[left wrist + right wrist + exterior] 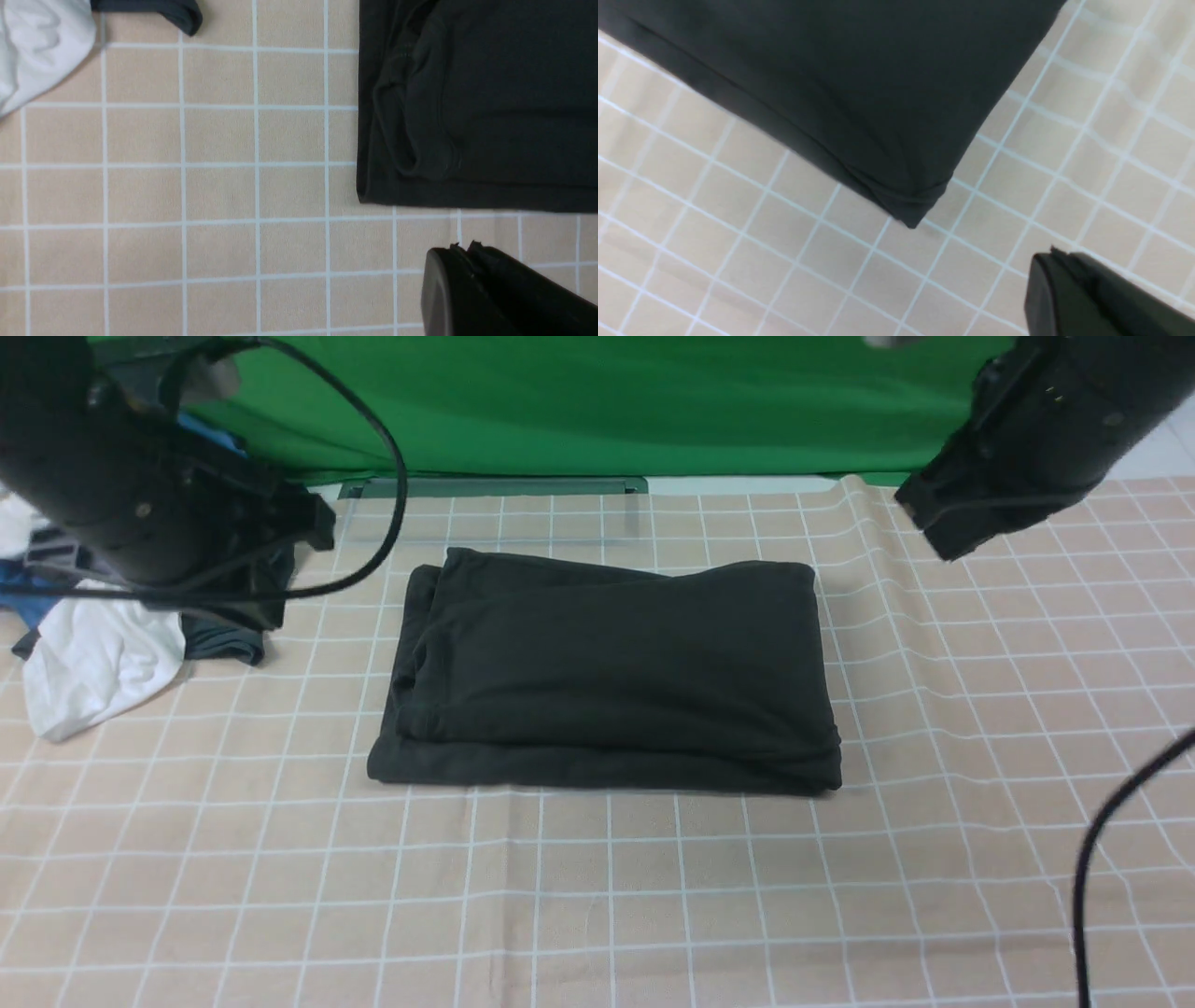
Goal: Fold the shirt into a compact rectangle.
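The black shirt (611,672) lies folded into a compact rectangle in the middle of the checked cloth, layers stacked with the edges showing on its left side. Its left part appears in the left wrist view as the shirt (481,102), and one corner of the shirt (840,84) fills the right wrist view. My left gripper (462,249) is shut with nothing in it, raised above bare cloth beside the shirt. Likewise shut and empty, my right gripper (1057,256) hovers off the shirt's corner. In the front view only the arms' dark bodies show, high at both sides.
A white garment (93,658) and a dark grey one (224,639) lie heaped at the far left, under the left arm (121,485). The right arm (1036,439) hangs at the upper right. A green backdrop (607,401) closes the back. A black cable (1111,840) crosses the lower right.
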Robot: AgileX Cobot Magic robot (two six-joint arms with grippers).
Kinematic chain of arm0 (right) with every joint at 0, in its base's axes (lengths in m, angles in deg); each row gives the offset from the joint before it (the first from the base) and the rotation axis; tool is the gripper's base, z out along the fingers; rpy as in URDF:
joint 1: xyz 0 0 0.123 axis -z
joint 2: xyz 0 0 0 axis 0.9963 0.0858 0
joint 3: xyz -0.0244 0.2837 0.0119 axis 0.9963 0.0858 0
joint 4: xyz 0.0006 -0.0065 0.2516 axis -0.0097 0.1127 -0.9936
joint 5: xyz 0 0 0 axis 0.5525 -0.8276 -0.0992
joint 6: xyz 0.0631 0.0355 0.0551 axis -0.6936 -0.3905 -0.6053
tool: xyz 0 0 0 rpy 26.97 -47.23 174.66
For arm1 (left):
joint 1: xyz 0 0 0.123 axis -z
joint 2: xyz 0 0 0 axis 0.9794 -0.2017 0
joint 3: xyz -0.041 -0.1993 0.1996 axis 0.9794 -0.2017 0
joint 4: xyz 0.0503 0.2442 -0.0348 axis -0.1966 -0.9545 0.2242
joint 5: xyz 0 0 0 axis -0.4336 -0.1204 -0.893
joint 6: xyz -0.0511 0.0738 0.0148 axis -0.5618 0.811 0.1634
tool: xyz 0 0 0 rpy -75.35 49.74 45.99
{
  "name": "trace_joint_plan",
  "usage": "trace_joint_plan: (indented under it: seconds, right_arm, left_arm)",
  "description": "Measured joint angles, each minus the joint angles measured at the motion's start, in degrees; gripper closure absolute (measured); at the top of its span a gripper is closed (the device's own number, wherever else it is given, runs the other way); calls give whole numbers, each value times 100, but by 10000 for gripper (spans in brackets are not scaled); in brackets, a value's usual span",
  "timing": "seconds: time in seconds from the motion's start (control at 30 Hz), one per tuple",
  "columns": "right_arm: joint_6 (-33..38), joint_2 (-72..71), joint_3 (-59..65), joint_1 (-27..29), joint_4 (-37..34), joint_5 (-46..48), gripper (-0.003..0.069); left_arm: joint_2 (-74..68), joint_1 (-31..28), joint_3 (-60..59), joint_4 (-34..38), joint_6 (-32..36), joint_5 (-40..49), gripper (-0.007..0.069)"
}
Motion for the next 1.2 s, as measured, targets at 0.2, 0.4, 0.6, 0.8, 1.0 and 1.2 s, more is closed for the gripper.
trace_joint_plan:
  seconds: [0.2,0.4,0.6,0.8,1.0,1.2]
  right_arm:
    - [-28,-1257,873,0,0,-927,621]
    - [-22,-2822,2206,0,0,-2482,621]
    - [-5,-4684,3752,0,0,-4315,621]
    - [8,-6698,5486,0,0,-6430,621]
    - [8,-8133,6677,0,0,-7415,621]
    - [8,-8544,6889,0,0,-7472,596]
  left_arm:
    - [967,0,-1239,345,117,-318,606]
    - [2265,0,-2429,473,130,-1069,606]
    - [3763,0,-3294,591,130,-1975,606]
    - [5331,0,-4160,591,130,-2960,606]
    - [6272,0,-4773,591,130,-3490,606]
    - [6371,0,-4842,573,130,-3690,606]
